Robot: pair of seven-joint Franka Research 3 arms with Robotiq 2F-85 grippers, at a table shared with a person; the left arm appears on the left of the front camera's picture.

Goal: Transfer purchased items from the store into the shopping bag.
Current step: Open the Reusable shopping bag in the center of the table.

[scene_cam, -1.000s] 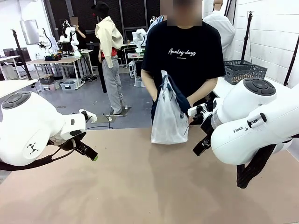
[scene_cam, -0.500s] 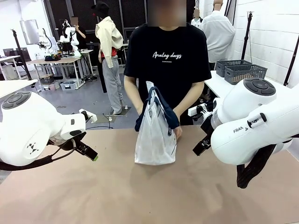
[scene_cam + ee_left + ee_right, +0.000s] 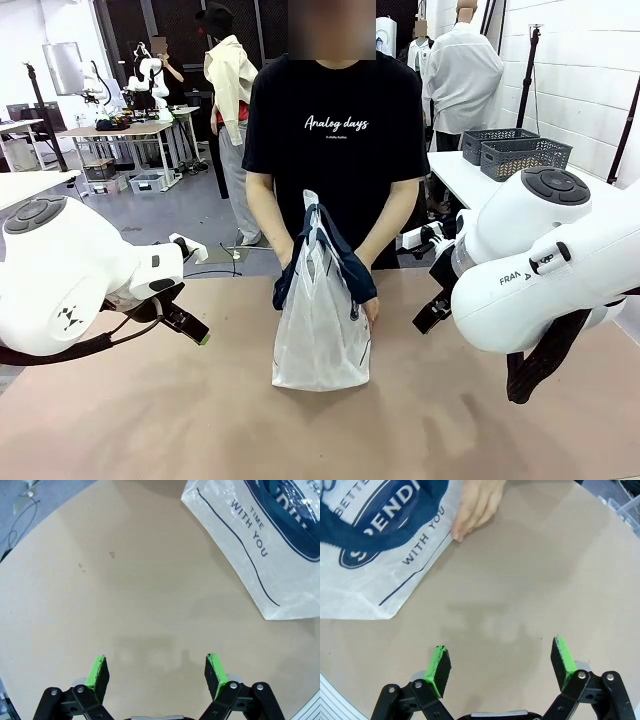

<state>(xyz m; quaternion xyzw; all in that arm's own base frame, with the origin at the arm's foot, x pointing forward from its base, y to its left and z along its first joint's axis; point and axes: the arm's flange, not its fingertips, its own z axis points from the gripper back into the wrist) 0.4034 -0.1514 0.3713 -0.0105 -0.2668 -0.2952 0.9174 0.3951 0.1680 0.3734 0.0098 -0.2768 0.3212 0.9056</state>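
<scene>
The left arm (image 3: 60, 285) and right arm (image 3: 560, 270) are showing white shells, grey caps; the left gripper (image 3: 157, 659) and right gripper (image 3: 501, 647) are wearing green pads (image 3: 96, 672)

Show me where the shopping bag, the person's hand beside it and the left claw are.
shopping bag (image 3: 318, 335), front view, on its white front panel
person's hand (image 3: 476, 506), right wrist view, on the middle of the hand
left claw (image 3: 157, 661), left wrist view, midway between its green fingertips
</scene>
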